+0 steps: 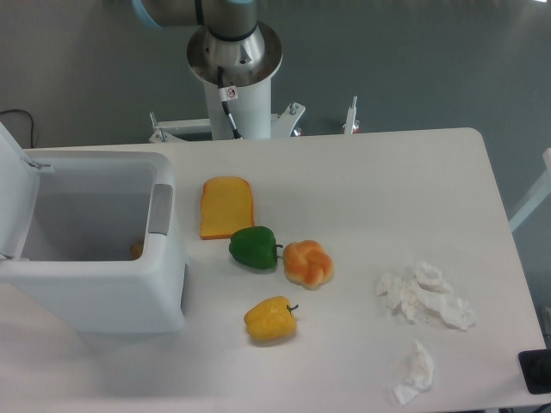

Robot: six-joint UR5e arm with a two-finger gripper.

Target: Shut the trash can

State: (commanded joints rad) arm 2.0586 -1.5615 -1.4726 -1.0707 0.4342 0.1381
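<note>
Fixed camera view. The trash can [95,284] stands at the left edge of the surface [370,198]. Its lid [13,194] is raised and stands open at the far left of the frame, partly cut off by the picture edge. The interior is exposed; a small orange item [136,249] shows low inside against the right wall. The grey latch [160,209] sits on the rim of the side facing the centre of the surface.

The robot arm's base column [234,73] rises behind the far edge of the surface. The arm runs out of the top of the frame. The jaws are out of view, so their state cannot be told.

Items on the surface, all apart from the trash can: an orange bread slice [226,206] lies flat near the centre-left. A green pepper [253,247] sits just below it, touching or almost touching a knotted bread roll [308,262] on its right. A yellow pepper [270,319] lies nearer the front edge. Crumpled white tissue [426,297] lies toward the right edge, with a smaller tissue piece [415,372] near the front right corner.
</note>
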